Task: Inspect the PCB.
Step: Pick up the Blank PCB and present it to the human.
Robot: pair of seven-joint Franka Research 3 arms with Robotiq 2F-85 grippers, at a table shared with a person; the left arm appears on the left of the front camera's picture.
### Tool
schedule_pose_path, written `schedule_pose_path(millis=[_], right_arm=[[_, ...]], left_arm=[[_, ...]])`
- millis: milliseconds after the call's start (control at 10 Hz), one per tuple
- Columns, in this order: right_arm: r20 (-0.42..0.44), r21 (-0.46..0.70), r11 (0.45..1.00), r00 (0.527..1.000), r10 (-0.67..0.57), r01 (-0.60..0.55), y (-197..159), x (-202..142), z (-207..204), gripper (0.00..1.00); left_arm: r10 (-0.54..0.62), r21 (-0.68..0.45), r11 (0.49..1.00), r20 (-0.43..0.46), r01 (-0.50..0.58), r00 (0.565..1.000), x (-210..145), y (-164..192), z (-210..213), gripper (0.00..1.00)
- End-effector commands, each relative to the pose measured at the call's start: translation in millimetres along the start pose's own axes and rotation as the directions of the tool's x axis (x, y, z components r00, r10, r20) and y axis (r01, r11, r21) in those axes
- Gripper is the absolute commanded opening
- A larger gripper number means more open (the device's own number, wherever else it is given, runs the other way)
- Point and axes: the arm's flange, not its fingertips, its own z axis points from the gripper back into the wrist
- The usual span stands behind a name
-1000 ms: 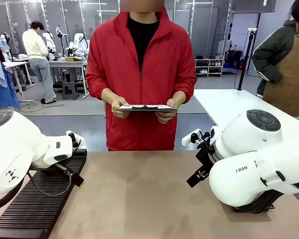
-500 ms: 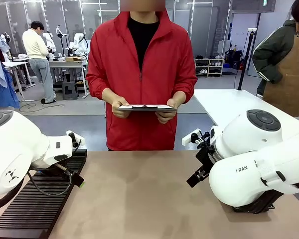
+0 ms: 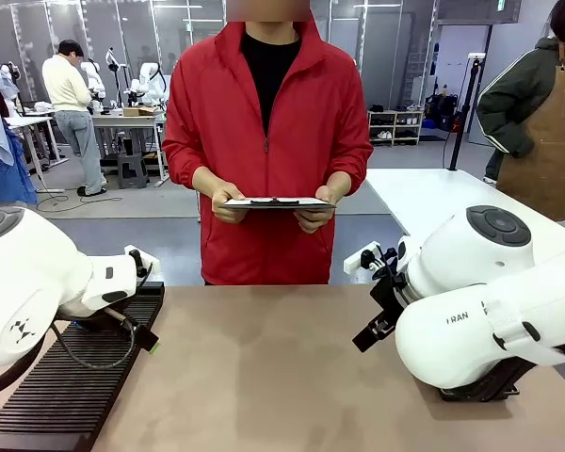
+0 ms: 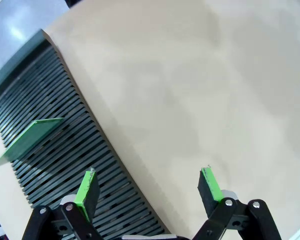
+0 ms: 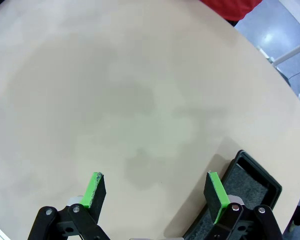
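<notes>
**Tan tabletop, board waiting in the rack: inspection not yet begun**

Tan tabletop [image 3: 264, 367] spreads between my two arms, and across it a person in a red jacket [image 3: 268, 141] holds a white-paper clipboard [image 3: 276, 202] in both hands. Judging by how things lie, none of the task is done. The thin flat green rectangular PCB [image 4: 30, 140] sits untouched, tilted on the ribbed black slotted rack [image 4: 65, 150], and neither of my hands has it. What is left, as I read it, is everything: reach it, grip it, lift it out and bring it where it can be looked over.

My left gripper [image 4: 148, 172] stands wide, green pads far apart and nothing between them. It hovers over the rack's edge, one finger above the ribs and the other above bare table. The PCB lies ahead of that hand, out past the finger on the rack side, near but apart from it and outside the gap between the pads. I judge that I must shift toward that side and forward before I can close on it.

My right gripper [image 5: 155, 176] is equally wide and empty. It hangs over bare table with a shallow black grey-lined tray [image 5: 247, 192] just beside one finger, and the board is well away from this hand.
</notes>
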Motion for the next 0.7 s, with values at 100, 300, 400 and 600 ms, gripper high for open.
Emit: schedule_pose_path(millis=[100,300,400,600], right_arm=[[0.018,0.055,0.998,0.999,-0.037,0.036,-13,25,39,1.0],[-0.018,0.075,0.995,0.998,-0.062,0.063,-18,28,57,1.0],[-0.026,0.118,0.988,0.995,-0.097,0.1,-21,27,70,1.0],[-0.047,0.298,0.922,0.969,-0.245,0.247,-54,11,96,1.0]], left_arm=[[0.043,-0.028,0.999,-0.004,-0.043,0.999,17,8,32,1.0],[0.057,-0.091,0.994,0.011,-0.056,0.998,20,12,52,1.0],[0.073,-0.173,0.982,0.008,-0.071,0.997,19,17,67,1.0],[0.093,-0.385,0.919,0.014,-0.081,0.996,7,45,101,1.0]])
